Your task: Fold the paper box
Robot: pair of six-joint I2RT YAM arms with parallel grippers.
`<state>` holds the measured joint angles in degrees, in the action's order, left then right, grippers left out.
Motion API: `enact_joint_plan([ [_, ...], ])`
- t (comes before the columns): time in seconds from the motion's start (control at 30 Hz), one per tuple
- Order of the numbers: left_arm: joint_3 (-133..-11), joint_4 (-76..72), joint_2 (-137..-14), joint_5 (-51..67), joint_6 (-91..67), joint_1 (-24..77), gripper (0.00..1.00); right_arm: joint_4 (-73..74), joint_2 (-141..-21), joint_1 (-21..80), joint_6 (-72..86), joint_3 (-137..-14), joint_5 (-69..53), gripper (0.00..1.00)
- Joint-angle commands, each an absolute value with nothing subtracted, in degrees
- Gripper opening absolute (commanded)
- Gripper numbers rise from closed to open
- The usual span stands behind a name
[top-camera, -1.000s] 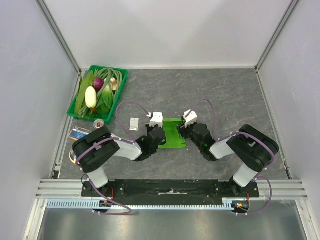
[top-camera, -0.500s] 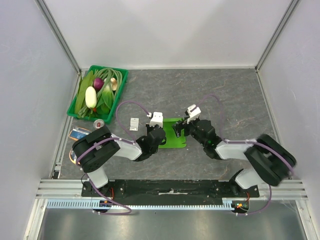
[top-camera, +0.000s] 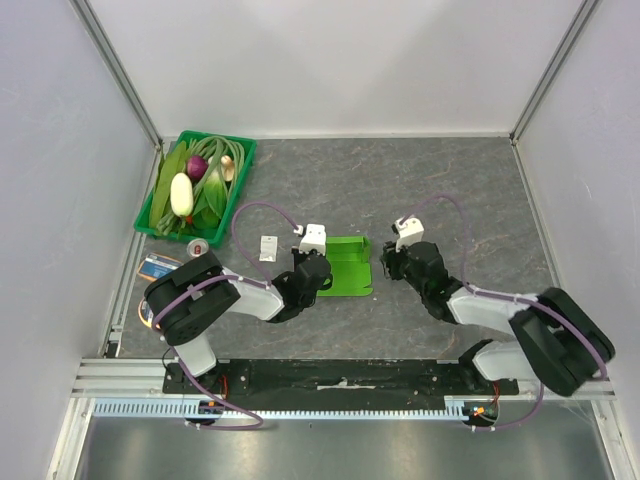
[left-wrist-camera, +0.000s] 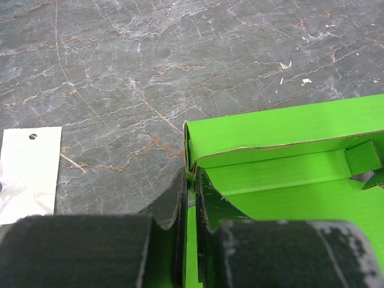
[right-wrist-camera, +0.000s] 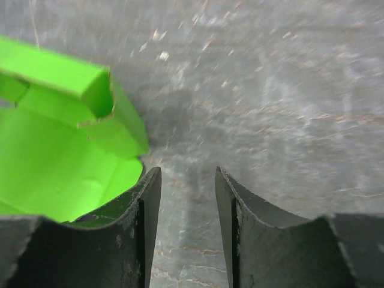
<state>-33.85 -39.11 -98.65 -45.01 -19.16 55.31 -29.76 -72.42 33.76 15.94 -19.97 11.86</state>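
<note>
Grey bench (top-camera: pixel 450 180), paper box (top-camera: pixel 345 268) half folded: left hand (left-wrist-camera: pixel 192 186) pinches its wall; right hand (right-wrist-camera: pixel 183 198), parted and empty, should take the flap beside it.

A green plastic crate (top-camera: pixel 240 186) sits in the far left corner of the grey, marble-veined tabletop (top-camera: pixel 450 190), holding a white oblong vegetable (top-camera: pixel 181 193), a purple bulb (top-camera: pixel 197 165), broad green leaves (top-camera: pixel 210 198) and long green beans (top-camera: pixel 226 152). Just in front of the crate lies a small round red-and-white item (top-camera: pixel 197 243), and nearer the left edge a flat blue-and-orange object (top-camera: pixel 158 267), too small to identify. A small white packet (top-camera: pixel 268 249) with a punched hole lies flat on the tabletop, and a few pale crumbs (left-wrist-camera: pixel 294 63) are scattered across the surface.
</note>
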Motion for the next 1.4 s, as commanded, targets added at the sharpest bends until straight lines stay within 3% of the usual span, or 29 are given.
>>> enact_joint_plan([
  [0.0, -34.72, -39.02, -99.41, -47.02, -18.98, 55.28, 0.02, -38.64, -77.86, 34.01, 10.37, -21.97, 3.17, 0.48],
  [0.2, -34.45, -39.29, -98.88, -47.02, -18.72, 55.28, 0.02, -49.10, -84.37, 34.28, 8.27, -21.10, 0.87, 0.50],
  [0.57, -34.19, -39.55, -98.70, -47.02, -18.63, 55.28, 0.02, -53.87, -90.44, 34.37, 5.89, -24.43, -4.13, 0.46],
  [1.07, -34.10, -39.64, -98.70, -46.76, -18.55, 55.37, 0.02, -60.11, -98.00, 39.64, 4.22, -29.27, 8.87, 0.23],
  [1.17, -34.19, -39.64, -98.79, -46.76, -18.63, 55.28, 0.02, -59.25, -99.05, 39.81, 5.01, -30.66, 11.86, 0.11],
  [1.37, -34.19, -39.64, -98.70, -46.58, -18.81, 55.28, 0.02, -59.24, -101.51, 39.64, 4.75, -32.87, 12.04, 0.26],
])
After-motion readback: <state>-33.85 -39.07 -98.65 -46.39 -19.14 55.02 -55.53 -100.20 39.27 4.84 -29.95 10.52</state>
